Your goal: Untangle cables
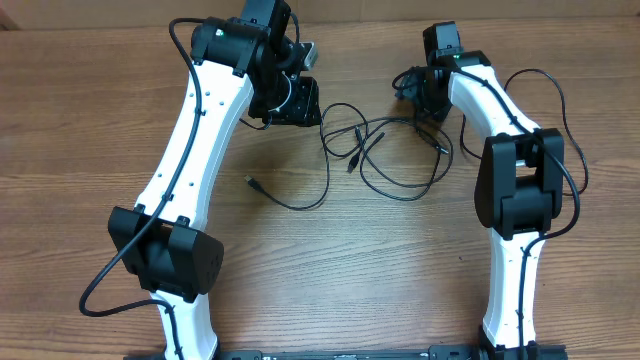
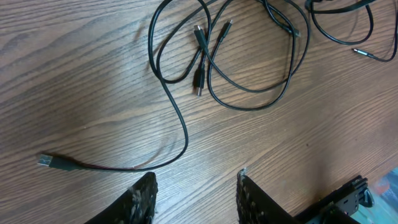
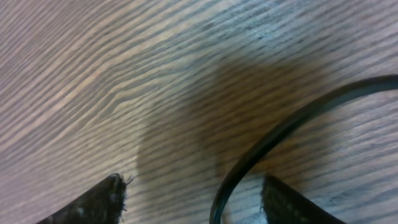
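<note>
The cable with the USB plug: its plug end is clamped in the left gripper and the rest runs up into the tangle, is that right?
Not clamped. In the left wrist view the USB plug lies free on the table, off to one side of the open, empty left gripper. The cable does run up into the tangle.

Nothing to read here — no text, labels, brands or numbers show in any view — none

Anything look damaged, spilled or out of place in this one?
Nothing stands out. The thin black cables lie looped and crossing on the brown wooden table, as the task expects; one cable's silver-tipped plug trails off alone. No damage or spill shows.
</note>
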Robot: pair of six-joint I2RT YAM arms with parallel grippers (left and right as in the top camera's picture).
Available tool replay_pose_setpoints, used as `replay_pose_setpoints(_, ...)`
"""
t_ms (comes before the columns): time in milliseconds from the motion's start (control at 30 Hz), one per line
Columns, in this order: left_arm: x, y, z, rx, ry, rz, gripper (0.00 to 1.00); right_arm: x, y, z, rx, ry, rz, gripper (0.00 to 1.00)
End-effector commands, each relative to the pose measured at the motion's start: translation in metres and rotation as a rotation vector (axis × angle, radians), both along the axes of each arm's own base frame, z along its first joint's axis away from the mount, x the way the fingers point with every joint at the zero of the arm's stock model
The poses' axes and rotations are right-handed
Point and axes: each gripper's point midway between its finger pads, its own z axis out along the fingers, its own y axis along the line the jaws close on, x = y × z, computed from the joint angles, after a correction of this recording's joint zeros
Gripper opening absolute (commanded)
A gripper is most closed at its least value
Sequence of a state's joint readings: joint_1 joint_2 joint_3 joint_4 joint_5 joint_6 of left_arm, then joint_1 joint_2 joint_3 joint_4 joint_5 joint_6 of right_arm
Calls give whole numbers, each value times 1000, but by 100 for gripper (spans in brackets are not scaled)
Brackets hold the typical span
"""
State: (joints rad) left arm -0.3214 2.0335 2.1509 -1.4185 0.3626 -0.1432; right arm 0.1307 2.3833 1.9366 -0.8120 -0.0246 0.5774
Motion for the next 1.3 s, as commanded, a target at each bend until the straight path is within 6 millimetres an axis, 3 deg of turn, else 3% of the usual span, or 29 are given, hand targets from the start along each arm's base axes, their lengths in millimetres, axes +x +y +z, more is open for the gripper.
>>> replay_pose_setpoints(0, 0, -2, -1, 8, -3, -12, 42, 1, -3, -7, -8, 6, -16, 55)
replay_pose_setpoints(133, 0, -2, -1, 8, -2, -12, 42, 2, -3, -7, -2, 2, -30, 36)
replay_pose_setpoints(267, 0, -2, -1, 8, -3, -12, 42, 1, -2, -8, 0, 6, -29, 4)
replay_pose_setpoints(400, 0, -2, -1, 8, -3, -12, 42, -1, 6, -6, 47, 19, -9, 4)
replay_pose_setpoints(500, -1, -2, -1, 9, -2, -12, 42, 0, 8, 11, 75, 14, 3, 4)
replay_pose_setpoints(567, -1, -2, -1, 8, -2, -12, 42, 5, 6, 32, 86, -13, 29, 4)
replay_pose_setpoints(633, 0, -2, -1, 8, -2, -12, 42, 12, 10, 65, 118, -68, 87, 4)
replay_pose_setpoints(800, 0, -2, -1, 9, -3, -12, 42, 20, 26, 175, 264, -253, 201, 4)
replay_pose_setpoints(900, 0, -2, -1, 8, -3, -13, 42, 18, 21, 224, 277, -348, 209, 4)
replay_pose_setpoints(967, 0, -2, -1, 8, -3, -13, 42, 15, 7, 238, 221, -375, 172, 4)
replay_pose_setpoints(1033, 0, -2, -1, 8, -3, -13, 42, 11, -16, 237, 122, -356, 104, 4)
replay_pose_setpoints(1133, 0, -2, -1, 8, -2, -13, 42, -3, -64, 227, -66, -284, -23, 4)
replay_pose_setpoints(1267, -1, -2, -1, 9, -2, -13, 42, -35, -144, 217, -294, -154, -206, 4)
